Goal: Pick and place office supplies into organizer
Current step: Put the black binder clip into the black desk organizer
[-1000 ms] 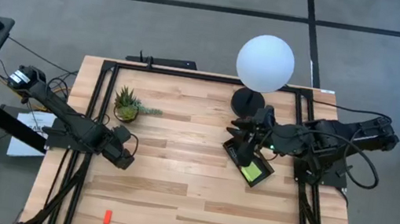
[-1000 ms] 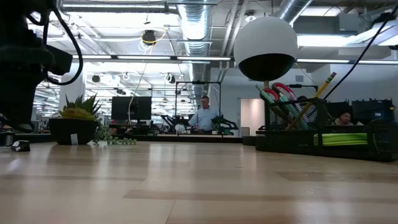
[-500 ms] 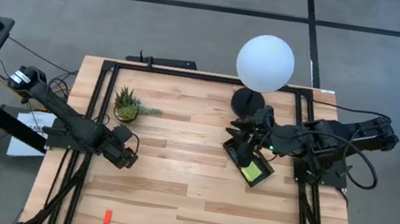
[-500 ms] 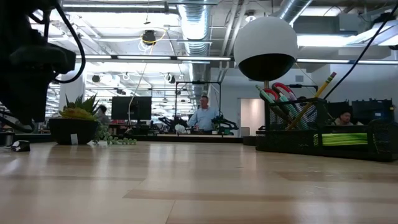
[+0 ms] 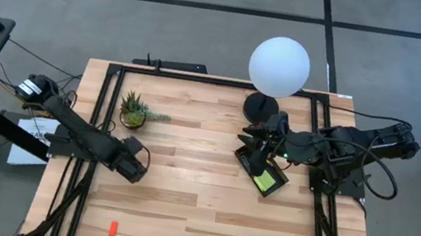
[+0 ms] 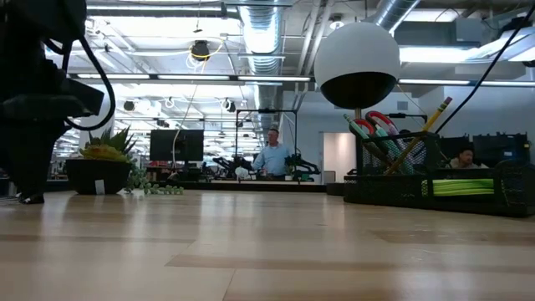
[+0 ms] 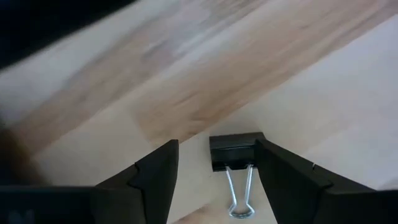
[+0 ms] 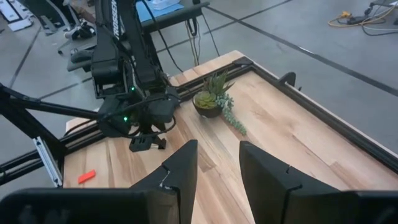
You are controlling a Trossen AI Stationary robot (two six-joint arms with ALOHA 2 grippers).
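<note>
A small black binder clip [image 7: 236, 155] with silver wire handles [image 7: 240, 194] lies flat on the wooden table near its left side. My left gripper [image 7: 216, 148] points down over it, open, with one finger on each side of the clip's black body. The black organizer [image 5: 257, 163] stands at the right. It holds a lime-green sticky-note pad [image 5: 265, 181], red-handled scissors [image 6: 374, 125] and a pencil [image 6: 435, 111]. My right gripper [image 8: 217, 169] hangs open above the organizer with nothing between its fingers. A small red-orange piece [image 5: 113, 227] lies near the front left. My left gripper comes at the clip from above, pointing down. One finger [image 7: 281, 174] stands right at the edge of the clip's black body [image 7: 256, 152], and I cannot tell whether it touches. The other finger [image 7: 158, 177] stands clear of the clip.
A spiky green potted plant [image 5: 135, 110] stands at the far left. A white globe lamp [image 5: 279, 65] on a round black base [image 5: 260, 106] stands behind the organizer. Bare wood lies in the table's middle and front. A black frame rail [image 5: 199, 79] runs along the table's far edge.
My left gripper has sunk toward the table and now stands over the binder clip, which the low view showed beside it a second ago and which the gripper now hides there. Its fingers have stayed open. The clip has not moved.
</note>
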